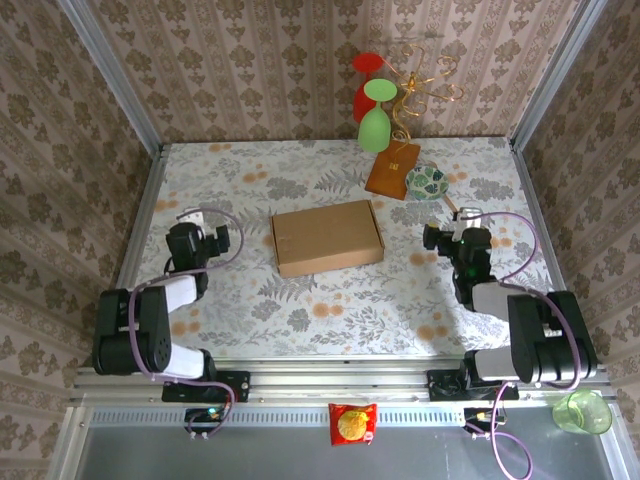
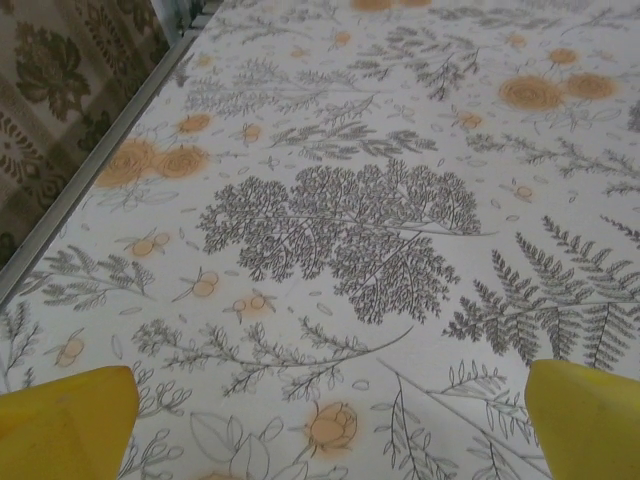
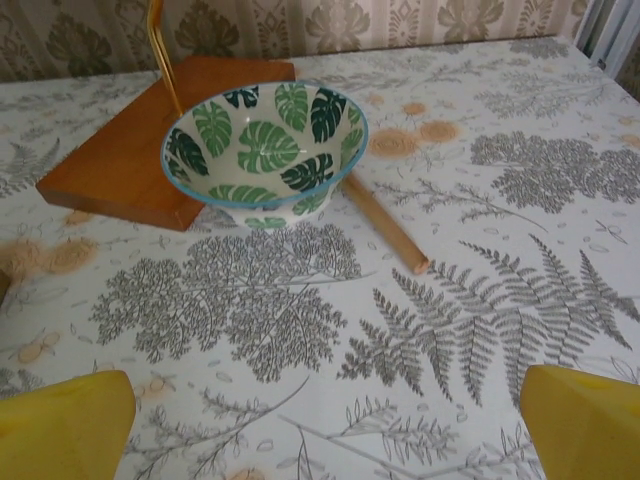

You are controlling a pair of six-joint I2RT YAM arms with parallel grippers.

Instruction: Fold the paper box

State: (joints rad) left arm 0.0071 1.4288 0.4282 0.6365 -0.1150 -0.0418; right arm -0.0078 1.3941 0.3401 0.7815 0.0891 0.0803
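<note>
Two arms shared one broad desk [image 1: 300, 320] under a floral cloth, and the next largest thing, the paper box [image 1: 327, 237], lay flat on it between the left jaws and the right jaws: to the right of the left pair, to the left of the right pair, well clear of both. Its long axis ran across from one pair toward the other, the right end tipped slightly farther away, so each short end faced one arm; neither arm looked plainly nearer, and I judged the coming move to need each pair turning inward toward its own end. From above the box read as a shallow closed shape with a crease along its near long side; whether any flap sat loose could not be told. Both pairs of jaws stood released and wide, grasping nothing, the left fingertips [image 2: 62, 425] framing bare cloth ahead. Ahead of the right jaws and a little leftward stood the wire glass rack [image 1: 392, 170] with a green glass [image 1: 374, 128] and red glasses [image 1: 365, 63] hanging; a leaf-patterned bowl [image 3: 265, 150] sat against its orange-brown base [image 3: 120, 150], straight before the right fingertips [image 3: 60, 425]. A green cup [image 1: 582, 411] stood behind and right of the right jaws, a snack packet [image 1: 352, 423] lay behind both pairs on the near rail, and a thin wooden stick [image 3: 385, 225] ran out from beside the bowl.
</note>
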